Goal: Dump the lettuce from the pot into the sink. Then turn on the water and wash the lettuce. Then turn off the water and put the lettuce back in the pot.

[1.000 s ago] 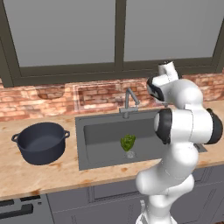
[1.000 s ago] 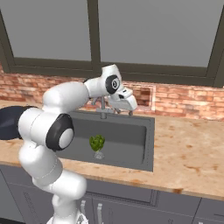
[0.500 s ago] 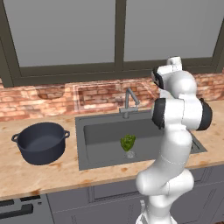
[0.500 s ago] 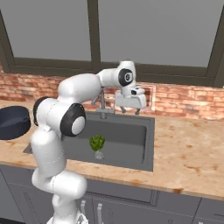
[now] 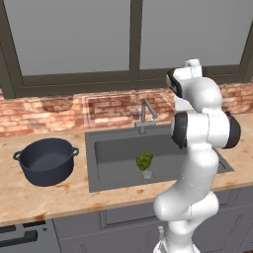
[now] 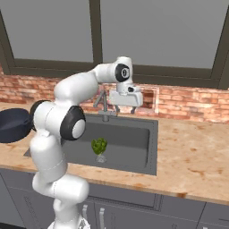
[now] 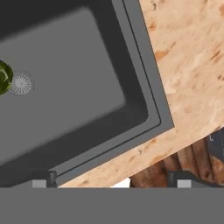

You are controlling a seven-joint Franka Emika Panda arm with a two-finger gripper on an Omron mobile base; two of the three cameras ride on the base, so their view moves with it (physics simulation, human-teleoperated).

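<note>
jaws wide; lettuce (image 5: 145,160) in sink (image 5: 113,150), pot (image 5: 46,161) empty.

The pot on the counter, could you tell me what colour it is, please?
The pot is dark navy-grey; it shows best in the left base view.

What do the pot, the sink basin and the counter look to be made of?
Pot: dark matte metal, probably; even navy-grey, no shine. Sink: matte grey composite or coated metal; flat tone. Counter: polished stone or laminate; mottled tan with rusty flecks.
</note>
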